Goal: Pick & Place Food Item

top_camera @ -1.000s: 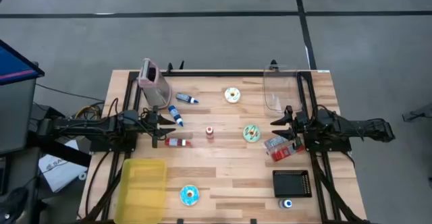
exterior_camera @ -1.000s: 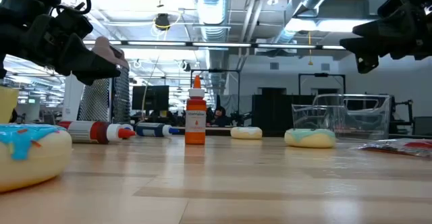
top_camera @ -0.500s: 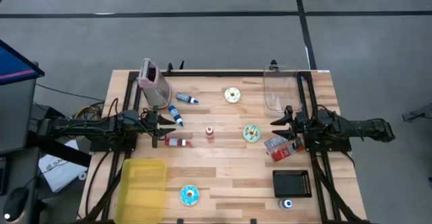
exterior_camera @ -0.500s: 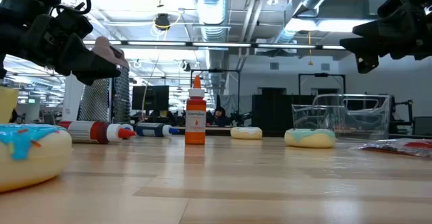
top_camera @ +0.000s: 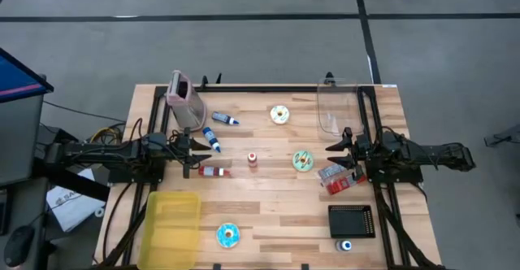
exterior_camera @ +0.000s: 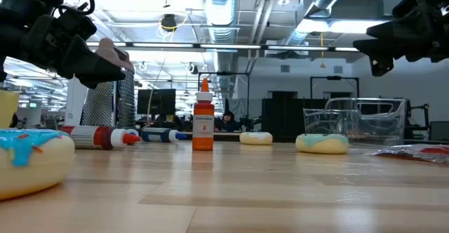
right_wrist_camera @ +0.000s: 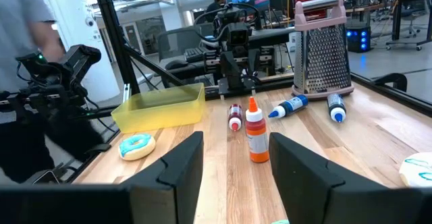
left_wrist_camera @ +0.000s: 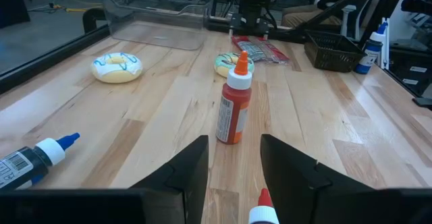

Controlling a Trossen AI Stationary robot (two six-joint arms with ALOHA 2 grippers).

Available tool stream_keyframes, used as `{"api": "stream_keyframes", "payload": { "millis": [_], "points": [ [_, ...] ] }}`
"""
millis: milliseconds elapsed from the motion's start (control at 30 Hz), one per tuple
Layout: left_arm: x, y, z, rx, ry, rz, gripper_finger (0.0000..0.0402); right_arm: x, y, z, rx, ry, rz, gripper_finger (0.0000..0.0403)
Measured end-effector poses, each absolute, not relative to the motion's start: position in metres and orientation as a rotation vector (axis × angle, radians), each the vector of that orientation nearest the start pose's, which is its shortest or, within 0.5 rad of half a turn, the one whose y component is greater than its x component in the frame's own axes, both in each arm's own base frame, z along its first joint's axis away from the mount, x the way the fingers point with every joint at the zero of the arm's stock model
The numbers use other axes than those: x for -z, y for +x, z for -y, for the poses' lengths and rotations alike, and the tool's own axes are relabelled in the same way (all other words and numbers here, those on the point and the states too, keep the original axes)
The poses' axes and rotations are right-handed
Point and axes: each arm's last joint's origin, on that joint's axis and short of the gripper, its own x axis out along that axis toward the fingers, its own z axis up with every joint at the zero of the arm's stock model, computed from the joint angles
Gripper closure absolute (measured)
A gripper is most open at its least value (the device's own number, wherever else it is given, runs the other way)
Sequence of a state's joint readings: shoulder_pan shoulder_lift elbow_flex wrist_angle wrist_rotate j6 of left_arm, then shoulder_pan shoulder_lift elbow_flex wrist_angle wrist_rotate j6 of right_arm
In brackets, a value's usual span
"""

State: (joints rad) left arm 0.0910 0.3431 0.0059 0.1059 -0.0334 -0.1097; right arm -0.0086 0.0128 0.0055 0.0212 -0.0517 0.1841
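Three doughnuts lie flat on the wooden table: a pale one [top_camera: 279,115] toward the far side, a green-iced one [top_camera: 304,160] right of centre, and a blue-iced one [top_camera: 228,236] near the front edge. A red snack packet [top_camera: 340,176] lies beside the right arm. My left gripper [top_camera: 195,152] hovers open at the table's left, pointing at the upright orange bottle [left_wrist_camera: 234,106]. My right gripper [top_camera: 337,148] hovers open at the table's right, facing the same bottle [right_wrist_camera: 256,137]. Neither has anything between its fingers [left_wrist_camera: 192,170] [right_wrist_camera: 179,166].
A yellow bin [top_camera: 172,225] stands front left, a clear container [top_camera: 337,107] far right, a black basket [top_camera: 351,221] front right, a grater [top_camera: 184,99] far left. Blue bottles [top_camera: 213,140] [top_camera: 227,119] and a red one [top_camera: 215,172] lie near my left gripper.
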Motion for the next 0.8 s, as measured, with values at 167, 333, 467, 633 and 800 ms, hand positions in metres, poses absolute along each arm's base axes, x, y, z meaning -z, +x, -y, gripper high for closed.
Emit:
{"api": "stream_keyframes", "payload": {
  "millis": [167, 333, 467, 633, 800],
  "points": [
    [-0.146, 0.116, -0.012, -0.136, -0.116, -0.224, 0.027, -0.166, 0.098, -0.001, -0.044, 0.184, 0.01, 0.0241],
    [-0.152, 0.117, -0.012, -0.153, -0.121, -0.159, 0.027, -0.166, 0.098, -0.001, -0.044, 0.184, 0.01, 0.0241],
    [-0.157, 0.118, -0.012, -0.16, -0.343, -0.087, 0.027, -0.166, 0.098, -0.001, -0.044, 0.184, 0.01, 0.0241],
    [-0.16, 0.118, -0.013, -0.178, -0.684, -0.027, 0.027, -0.166, 0.098, -0.001, -0.044, 0.184, 0.01, 0.0241],
    [-0.162, 0.119, -0.013, -0.175, -0.975, 0.015, 0.027, -0.166, 0.098, -0.001, -0.044, 0.184, 0.01, 0.0241]
  ]
}}
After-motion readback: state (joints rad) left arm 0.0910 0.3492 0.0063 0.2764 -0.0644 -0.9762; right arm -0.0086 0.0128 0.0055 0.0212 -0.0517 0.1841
